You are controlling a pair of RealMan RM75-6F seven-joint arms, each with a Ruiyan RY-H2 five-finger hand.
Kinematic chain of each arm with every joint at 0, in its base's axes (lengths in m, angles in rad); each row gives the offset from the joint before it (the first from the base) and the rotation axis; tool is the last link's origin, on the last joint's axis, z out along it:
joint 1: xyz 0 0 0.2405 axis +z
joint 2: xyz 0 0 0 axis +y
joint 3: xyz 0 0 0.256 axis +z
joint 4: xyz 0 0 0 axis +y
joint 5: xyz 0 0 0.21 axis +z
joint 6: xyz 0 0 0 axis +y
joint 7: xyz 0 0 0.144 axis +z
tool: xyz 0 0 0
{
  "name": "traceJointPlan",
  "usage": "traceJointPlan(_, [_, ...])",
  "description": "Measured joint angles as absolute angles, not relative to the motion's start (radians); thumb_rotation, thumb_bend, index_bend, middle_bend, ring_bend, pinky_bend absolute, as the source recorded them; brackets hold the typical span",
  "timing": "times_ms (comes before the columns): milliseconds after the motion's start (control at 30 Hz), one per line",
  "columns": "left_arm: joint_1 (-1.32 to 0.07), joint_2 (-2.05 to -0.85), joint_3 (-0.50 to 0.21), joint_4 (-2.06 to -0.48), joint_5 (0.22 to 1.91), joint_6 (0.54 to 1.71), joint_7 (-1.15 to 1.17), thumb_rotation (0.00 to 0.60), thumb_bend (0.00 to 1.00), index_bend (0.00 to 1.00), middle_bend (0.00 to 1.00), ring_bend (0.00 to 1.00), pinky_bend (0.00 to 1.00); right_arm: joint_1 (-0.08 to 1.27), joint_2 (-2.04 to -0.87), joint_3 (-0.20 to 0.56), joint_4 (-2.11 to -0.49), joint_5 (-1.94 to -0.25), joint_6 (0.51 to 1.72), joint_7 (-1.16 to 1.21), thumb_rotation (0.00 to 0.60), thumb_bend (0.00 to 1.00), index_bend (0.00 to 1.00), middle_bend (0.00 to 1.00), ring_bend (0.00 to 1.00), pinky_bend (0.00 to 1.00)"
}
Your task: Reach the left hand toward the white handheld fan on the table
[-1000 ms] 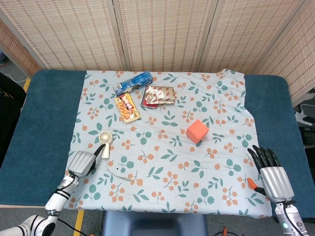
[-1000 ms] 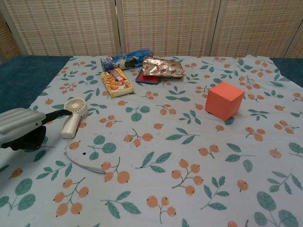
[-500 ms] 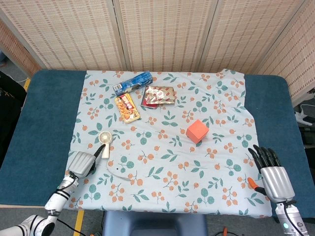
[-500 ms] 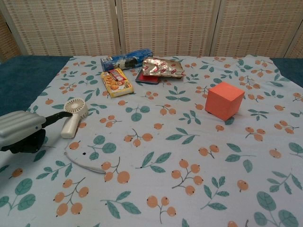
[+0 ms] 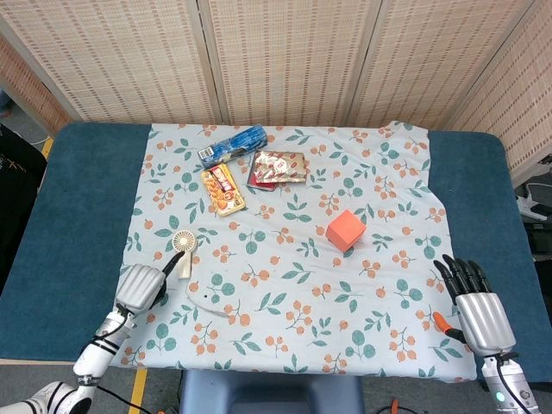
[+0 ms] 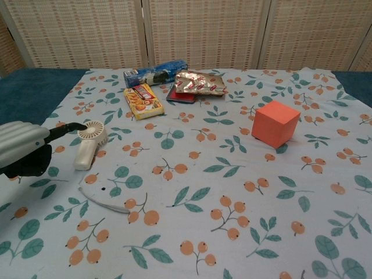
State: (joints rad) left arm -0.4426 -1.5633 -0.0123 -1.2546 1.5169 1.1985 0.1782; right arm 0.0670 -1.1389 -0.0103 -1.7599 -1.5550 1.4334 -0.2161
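Your left hand's fingers (image 6: 64,128) look mostly curled in with one dark tip sticking out, holding nothing. The small white plastic handheld fan (image 5: 182,250) lies just past that tip at about 1 o'clock, handle toward you, round head away. Left hand (image 5: 141,286) is way nearer than the right hand (image 5: 477,312), whose fingers are straight, idle. Floral-cloth counter (image 5: 285,293) has open room all around.

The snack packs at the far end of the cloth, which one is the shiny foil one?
The silver foil pack, the rightmost of the three, lying on something red. The blue pack and the yellow-orange pack sit left of it.
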Motion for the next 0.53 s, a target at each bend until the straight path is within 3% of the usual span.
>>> traceJointPlan(33, [-0.435,-1.555,-0.009,-1.269,1.536,1.235,0.171,0.600,0.63,0.00,0.79,0.74,0.90,0.067,-1.139,-0.012,-1.762,-1.560,1.435,-0.216,0.600,0.16,0.00,0.00,0.00,0.00])
traceJointPlan(100, [-0.408,-1.524,0.002,-1.315,1.577,1.322,0.153,0.600,0.52,0.00,0.63,0.61,0.81,0.066,-1.137,-0.015,-1.766,-1.567,1.437,-0.216,0.600,0.16,0.00,0.00,0.00,0.00])
traceJointPlan(133, [-0.394,-1.507,0.010,-1.341,1.592,1.357,0.143,0.600,0.47,0.00,0.50,0.48,0.72,0.066,-1.136,-0.017,-1.769,-1.572,1.438,-0.215,0.600,0.16,0.00,0.00,0.00,0.00])
traceJointPlan(167, [-0.370,-1.478,0.025,-1.380,1.608,1.400,0.124,0.600,0.42,0.00,0.32,0.28,0.57,0.065,-1.135,-0.019,-1.771,-1.576,1.439,-0.214,0.600,0.16,0.00,0.00,0.00,0.00])
traceJointPlan(233, [-0.328,-1.425,0.056,-1.436,1.628,1.458,0.080,0.600,0.37,0.00,0.10,0.07,0.35,0.063,-1.131,-0.023,-1.776,-1.585,1.443,-0.211,0.600,0.16,0.00,0.00,0.00,0.00])
traceJointPlan(267, [-0.294,-1.386,0.080,-1.463,1.637,1.495,0.043,0.585,0.35,0.00,0.02,0.01,0.23,0.062,-1.129,-0.024,-1.777,-1.587,1.445,-0.211,0.600,0.16,0.00,0.00,0.00,0.00])
traceJointPlan(400, [-0.181,-1.274,0.138,-1.515,1.649,1.596,-0.044,0.469,0.32,0.00,0.00,0.00,0.11,0.061,-1.128,-0.026,-1.783,-1.599,1.449,-0.211,0.600,0.16,0.00,0.00,0.00,0.00])
traceJointPlan(533, [-0.138,-1.233,0.151,-1.533,1.657,1.635,-0.052,0.445,0.32,0.00,0.00,0.00,0.11,0.061,-1.133,-0.032,-1.792,-1.614,1.450,-0.219,0.600,0.16,0.00,0.00,0.00,0.00])
